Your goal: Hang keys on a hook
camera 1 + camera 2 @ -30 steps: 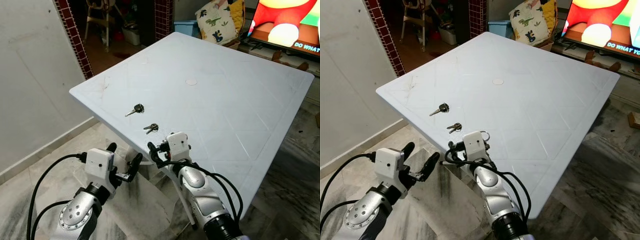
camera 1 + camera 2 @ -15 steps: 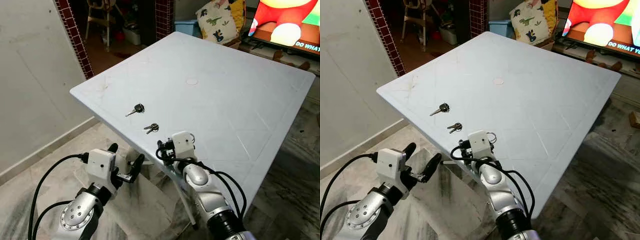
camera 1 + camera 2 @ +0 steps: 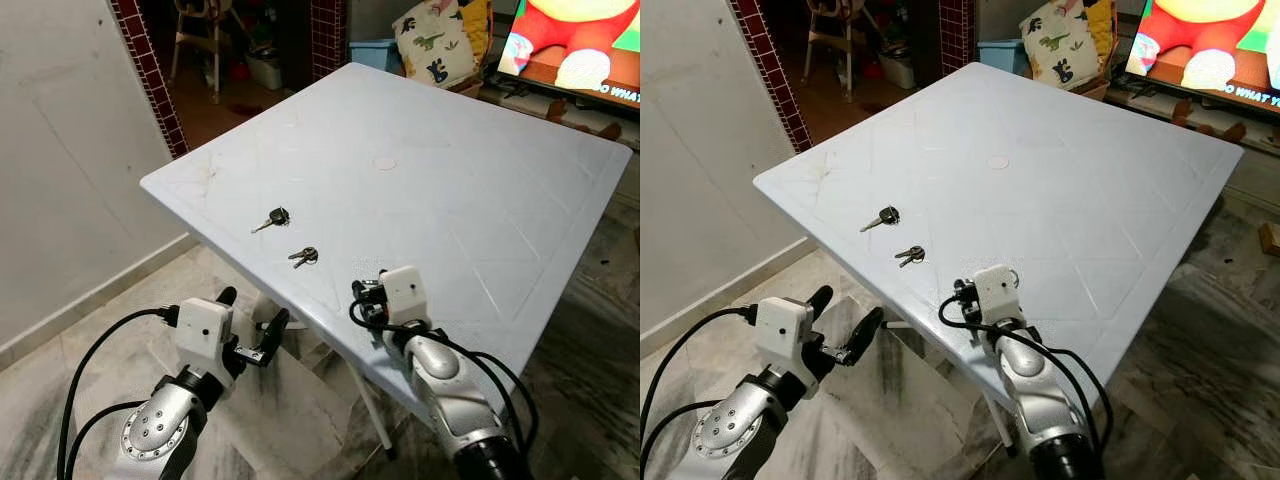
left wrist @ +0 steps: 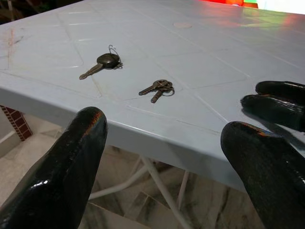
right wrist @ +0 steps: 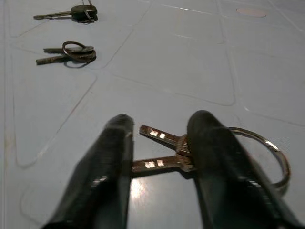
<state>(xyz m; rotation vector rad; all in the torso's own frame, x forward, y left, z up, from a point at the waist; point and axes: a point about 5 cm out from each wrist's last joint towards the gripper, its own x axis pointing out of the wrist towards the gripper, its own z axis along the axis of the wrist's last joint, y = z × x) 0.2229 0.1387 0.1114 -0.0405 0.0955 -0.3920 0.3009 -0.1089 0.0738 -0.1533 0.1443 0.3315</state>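
The right hand (image 5: 157,157) reaches over the near edge of the white worktop (image 3: 470,190), its two black fingers (image 5: 107,167) set slightly apart astride a pair of keys on a ring (image 5: 190,152) that lies flat on the surface; whether they actually pinch the keys I cannot tell. The left hand (image 4: 167,157) hangs just off the worktop's edge, slightly above its height, fingers spread wide and holding nothing. Two other key sets lie farther in: a brass pair (image 3: 303,256) and a black-headed key (image 3: 273,217).
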